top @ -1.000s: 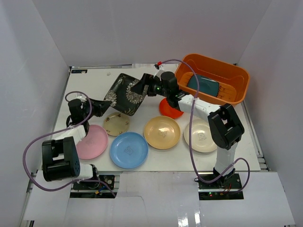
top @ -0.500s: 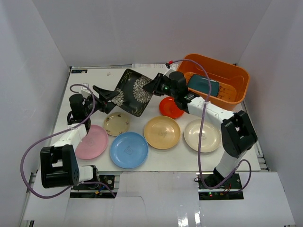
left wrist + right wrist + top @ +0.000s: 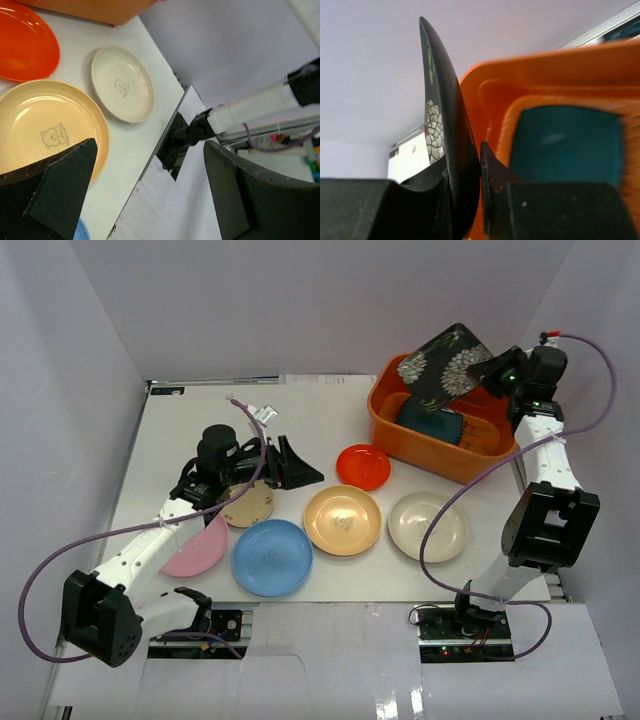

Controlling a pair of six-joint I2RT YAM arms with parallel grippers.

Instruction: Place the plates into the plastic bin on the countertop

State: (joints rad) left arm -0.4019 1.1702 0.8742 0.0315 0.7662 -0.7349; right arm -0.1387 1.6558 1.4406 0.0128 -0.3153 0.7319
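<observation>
The right gripper [image 3: 500, 370] clamps its jaws on the rim of the square black floral plate [image 3: 445, 362]. It holds the plate tilted in the air above the far side of the orange plastic bin [image 3: 420, 452], which sits at 1 o'clock on the white countertop [image 3: 190, 420]. A square teal plate [image 3: 432, 424] lies inside the bin.

The left gripper [image 3: 298, 464] is spread wide and empty near the countertop's middle. The red plate [image 3: 363, 466] is at its 3 o'clock and the small beige patterned plate [image 3: 247, 503] at its 8 o'clock. Toward 6 o'clock lie the pink plate [image 3: 200, 545], blue plate [image 3: 272, 557], yellow-orange plate [image 3: 343, 520] and cream plate [image 3: 428, 526].
</observation>
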